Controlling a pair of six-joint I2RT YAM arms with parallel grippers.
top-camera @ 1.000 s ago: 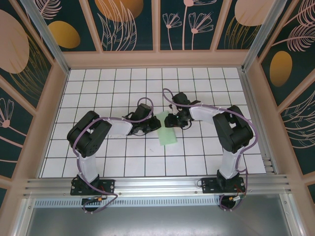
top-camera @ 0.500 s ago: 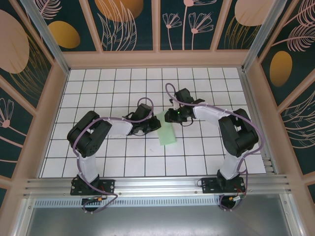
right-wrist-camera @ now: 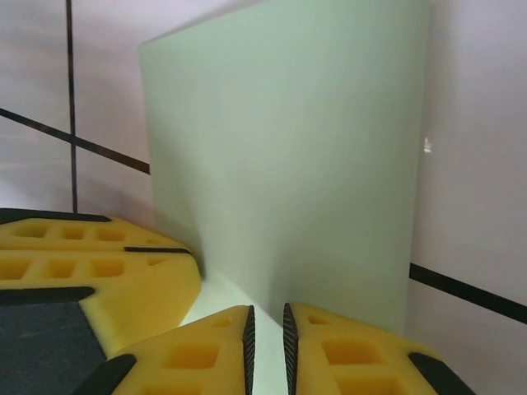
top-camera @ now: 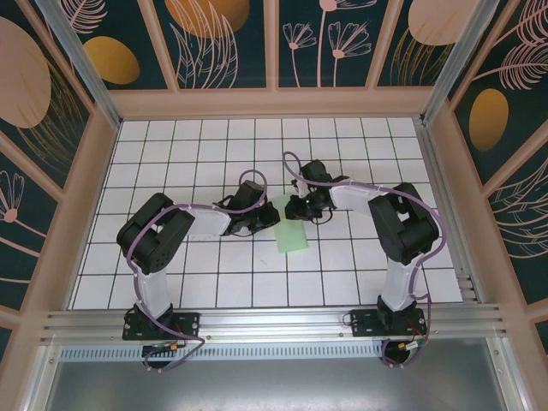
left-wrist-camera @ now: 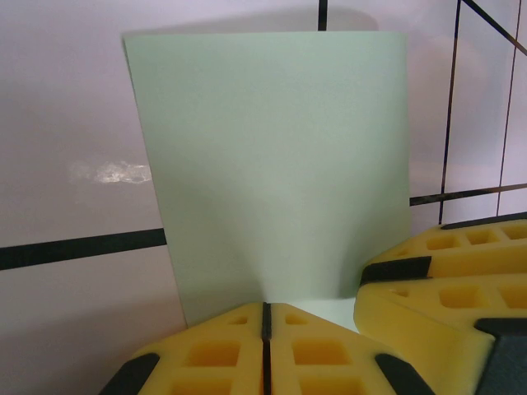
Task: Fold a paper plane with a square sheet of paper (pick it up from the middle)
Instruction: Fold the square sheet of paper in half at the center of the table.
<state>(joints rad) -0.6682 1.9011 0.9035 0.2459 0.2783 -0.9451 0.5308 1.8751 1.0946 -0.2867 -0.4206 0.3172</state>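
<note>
The square sheet of paper (top-camera: 291,234) is pale mint green and sits near the middle of the table, its middle raised between the two grippers. In the left wrist view the sheet (left-wrist-camera: 272,164) stands up in front of my left gripper (left-wrist-camera: 265,309), which is shut on its raised middle. My left gripper (top-camera: 271,218) is at the sheet's left side. My right gripper (top-camera: 296,208) is at its right side. In the right wrist view the sheet (right-wrist-camera: 288,164) rises ahead of my right gripper (right-wrist-camera: 268,329), whose jaws keep a narrow gap around the paper's raised middle.
The white grid-tiled table (top-camera: 214,145) is fenced by wooden walls (top-camera: 274,103) on three sides. The two grippers are nearly touching: the right one's yellow fingers (left-wrist-camera: 445,288) show beside the left jaws, and the left one's fingers (right-wrist-camera: 99,271) beside the right jaws.
The right gripper's jaws have narrowed from well apart to a thin gap around the paper's raised middle, and its wrist has shifted slightly. The left gripper keeps its hold and has not moved.
</note>
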